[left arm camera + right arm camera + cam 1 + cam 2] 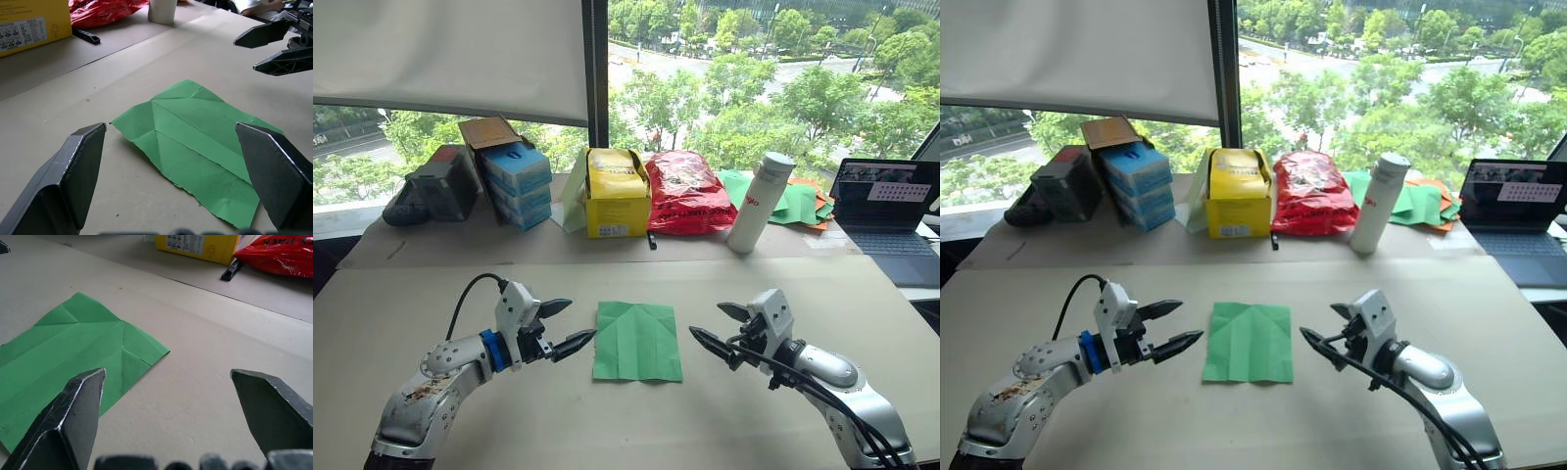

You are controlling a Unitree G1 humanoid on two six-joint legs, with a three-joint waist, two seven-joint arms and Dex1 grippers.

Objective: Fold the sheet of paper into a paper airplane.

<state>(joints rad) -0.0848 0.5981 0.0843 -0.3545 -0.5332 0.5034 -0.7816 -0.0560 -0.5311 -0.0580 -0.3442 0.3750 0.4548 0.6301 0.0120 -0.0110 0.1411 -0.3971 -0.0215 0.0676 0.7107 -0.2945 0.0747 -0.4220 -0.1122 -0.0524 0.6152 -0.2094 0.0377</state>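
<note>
The sheet of paper (637, 341) lies flat on the bench (431, 304), about midway between its left and right edges and toward the near edge. It is green, unfolded to a rectangle, with a crease down the middle and two slanted creases meeting at a point near its far edge. Its left edge looks slightly ragged in the left wrist view.

The left gripper (564, 327) hovers just beside the paper's left edge, fingers spread wide apart and holding nothing, its lower fingertip close to the paper but not clearly touching it. The right gripper (716, 326) sits near the paper's right edge with a small gap between them, likewise wide open and empty.

Along the far edge of the bench stands a row of things: a dark grey box (438, 183) near the far left corner, a stack of blue packs (518, 182) with a brown card flap above, a yellow box (616, 194) with a small printed label too fine to read, a red bag (688, 192) with black print that cannot be made out, a white bottle (759, 203) bearing a small red mark, and a heap of green and orange sheets (800, 203). A laptop (889, 217) sits open at the far right. A small black object (651, 239) lies in front of the yellow box.
</note>
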